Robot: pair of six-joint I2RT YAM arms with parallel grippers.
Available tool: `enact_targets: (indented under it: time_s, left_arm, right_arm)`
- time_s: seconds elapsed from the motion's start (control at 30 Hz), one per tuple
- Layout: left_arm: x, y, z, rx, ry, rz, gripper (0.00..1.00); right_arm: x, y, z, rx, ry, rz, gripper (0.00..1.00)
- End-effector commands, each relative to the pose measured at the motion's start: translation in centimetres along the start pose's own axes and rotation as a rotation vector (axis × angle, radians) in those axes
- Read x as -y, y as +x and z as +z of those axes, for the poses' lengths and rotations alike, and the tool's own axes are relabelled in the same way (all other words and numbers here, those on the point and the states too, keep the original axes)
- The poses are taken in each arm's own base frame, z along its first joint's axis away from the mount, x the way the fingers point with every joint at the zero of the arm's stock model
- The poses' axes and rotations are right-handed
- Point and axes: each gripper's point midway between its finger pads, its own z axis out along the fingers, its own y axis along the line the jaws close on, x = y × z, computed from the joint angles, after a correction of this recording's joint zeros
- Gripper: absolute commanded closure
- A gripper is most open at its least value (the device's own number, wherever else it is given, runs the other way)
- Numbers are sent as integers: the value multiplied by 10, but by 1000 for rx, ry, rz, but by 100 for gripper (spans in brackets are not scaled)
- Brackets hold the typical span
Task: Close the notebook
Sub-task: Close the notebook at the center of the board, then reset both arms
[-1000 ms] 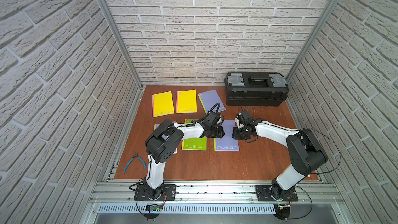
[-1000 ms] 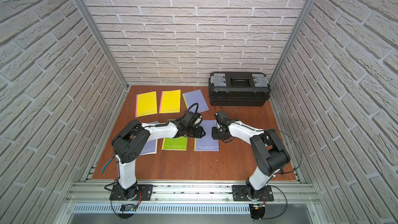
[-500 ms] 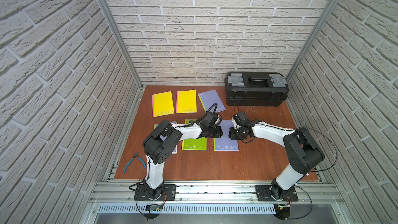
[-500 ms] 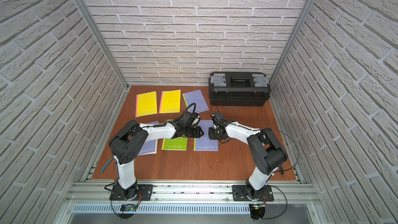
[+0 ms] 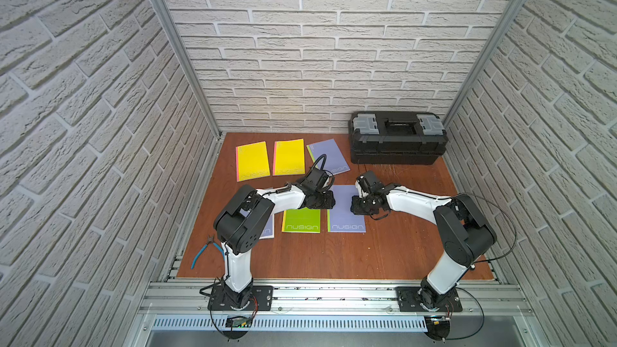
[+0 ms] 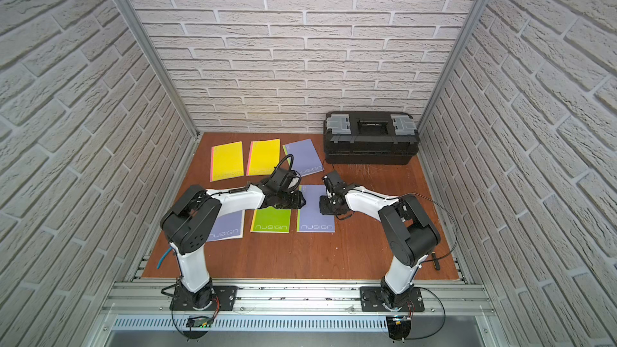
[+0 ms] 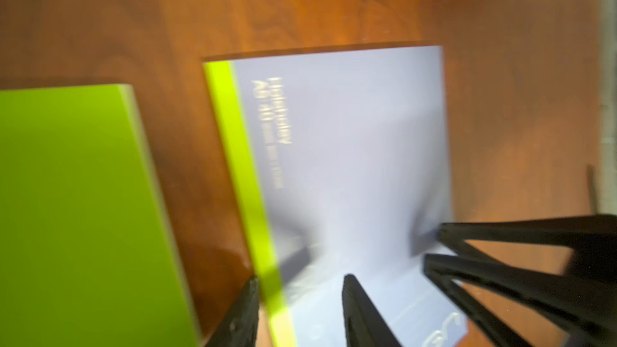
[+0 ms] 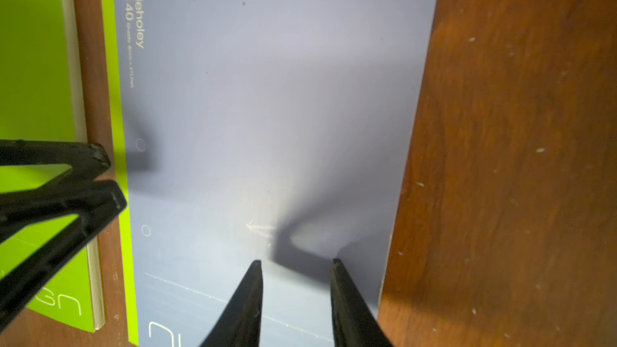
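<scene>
The left arm (image 5: 238,268) and right arm (image 5: 444,268) are built alike, with glossy white link shells joined by bulky matte-black joint housings. The round face of the left elbow housing (image 5: 247,242) shows a ring of small screw holes. Each arm stands on a flat black base plate (image 5: 263,297) with screws near its corners. A thick black cable (image 5: 317,158) loops at the left wrist, and a thin one (image 5: 500,215) arcs off the right elbow. The jaws are black and taper to narrow tips, with triangular cut-outs in their sides.
</scene>
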Motion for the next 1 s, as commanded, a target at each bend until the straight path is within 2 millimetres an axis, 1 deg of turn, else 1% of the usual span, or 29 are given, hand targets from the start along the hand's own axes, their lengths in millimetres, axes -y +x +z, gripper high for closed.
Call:
enact_targets:
  time_s: [0.0,0.23,0.33,0.47,0.57,0.77,0.9,0.97]
  left_arm:
    - [-6,-6,-16,5,-48,25,57]
    - [-23,-29,-28,40,-108,40,56]
    - [-27,-40,-31,50,-114,46,56]
    - [-27,-47,-35,58,-110,58,56]
    - [-23,-53,-42,80,-106,71,55]
    - [-32,-60,-64,134,-182,82,53]
    - [-33,-64,-87,189,-211,91,50]
    - [-33,-67,-102,224,-229,101,48]
  right_arm:
    - [2,6,2,-20,21,-7,65]
    - [-2,-8,-23,39,26,-34,64]
    - [-2,-10,-35,68,28,-39,62]
    - [-1,-11,-48,97,30,-42,61]
    - [1,-14,-58,130,37,-48,60]
    - [2,-19,-79,174,48,-66,58]
    - [5,-21,-95,220,59,-70,50]
    - [7,-23,-105,250,67,-68,45]
